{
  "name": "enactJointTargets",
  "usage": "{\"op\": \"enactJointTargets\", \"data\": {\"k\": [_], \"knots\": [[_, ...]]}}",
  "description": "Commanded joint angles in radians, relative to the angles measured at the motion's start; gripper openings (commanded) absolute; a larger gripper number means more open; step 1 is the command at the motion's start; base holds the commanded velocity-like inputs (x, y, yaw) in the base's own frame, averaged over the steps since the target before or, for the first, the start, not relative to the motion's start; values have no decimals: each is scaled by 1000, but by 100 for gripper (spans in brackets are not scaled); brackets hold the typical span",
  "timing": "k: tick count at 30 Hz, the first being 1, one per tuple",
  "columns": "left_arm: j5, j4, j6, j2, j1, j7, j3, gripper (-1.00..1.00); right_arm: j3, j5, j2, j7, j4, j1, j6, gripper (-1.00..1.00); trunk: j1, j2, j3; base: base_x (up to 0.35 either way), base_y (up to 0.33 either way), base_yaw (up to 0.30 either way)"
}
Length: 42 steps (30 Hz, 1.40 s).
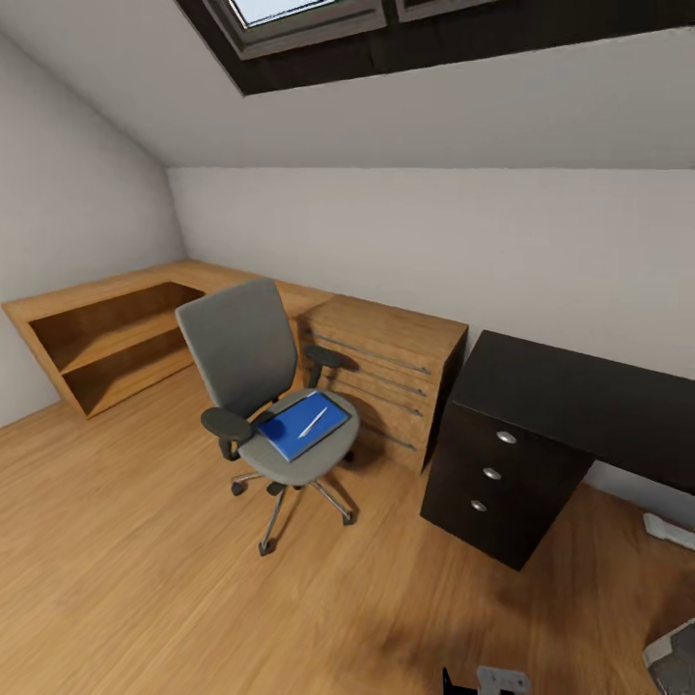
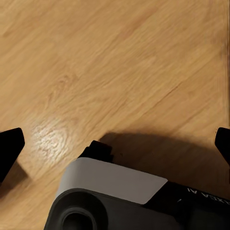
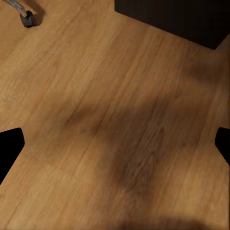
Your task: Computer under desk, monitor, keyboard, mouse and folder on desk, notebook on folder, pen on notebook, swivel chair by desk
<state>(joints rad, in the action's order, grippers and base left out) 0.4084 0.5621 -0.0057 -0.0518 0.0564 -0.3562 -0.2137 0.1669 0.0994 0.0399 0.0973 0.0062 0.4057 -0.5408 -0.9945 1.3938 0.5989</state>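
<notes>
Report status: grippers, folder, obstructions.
Both grippers open, empty, over bare floor. Folder with pen on swivel chair, beside desk. Nothing blocking.

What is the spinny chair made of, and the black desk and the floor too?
The swivel chair looks covered in grey cloth, matte and soft-looking, with dark, probably plastic armrests and shiny metal legs. The desk looks like smooth black board, maybe painted wood, with silver metal knobs on its drawers. The floor looks like light wood planks: you can see grain lines and a soft shine.

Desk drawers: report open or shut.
Shut. All three drawers sit flush in the black unit of the desk, silver knobs in line, no gaps showing.
</notes>
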Motion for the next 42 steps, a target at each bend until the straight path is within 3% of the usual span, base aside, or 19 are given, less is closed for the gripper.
{"op": "enactJointTargets", "data": {"k": [1, 6, 11, 13, 16, 20, 35, 42], "knots": [[9, 1, -4, 2, 0, -6, -7, 100, 6, 10, 0, 6, 1, 1, -2, 100, 0, 0, 0, 0, 0, -203], [9, 1, -56, 3, 0, -3, -5, 100, 5, 10, 0, 6, 0, 1, -5, 100, 0, 0, -4, 0, 0, -223], [8, -4, -202, 0, 0, -3, -9, 100, 5, 10, 0, 6, 1, 1, -8, 100, 0, 0, -7, 0, 0, -245], [8, -20, -220, 0, 0, -3, -10, 100, 5, 11, 1, 6, 1, 1, -8, 100, 0, 0, -8, 0, 0, -249], [6, -92, -238, -2, 0, -2, -12, 100, 5, 11, 2, 6, 1, 1, -8, 100, 0, 0, -9, 0, 0, -250], [6, -109, -242, -2, 0, -1, -12, 100, 4, 12, 3, 4, 2, 1, -5, 100, 0, 0, -10, -60, 47, -250], [6, -109, -247, -9, 0, 0, -16, 100, 6, 11, 3, 4, 2, 1, -7, 100, 0, 0, -10, -53, 43, -179], [4, -110, -321, -18, 0, -1, -21, 100, 8, 12, 1, 3, 7, 1, -8, 100, 12, -21, -20, 0, 0, -12]]}}
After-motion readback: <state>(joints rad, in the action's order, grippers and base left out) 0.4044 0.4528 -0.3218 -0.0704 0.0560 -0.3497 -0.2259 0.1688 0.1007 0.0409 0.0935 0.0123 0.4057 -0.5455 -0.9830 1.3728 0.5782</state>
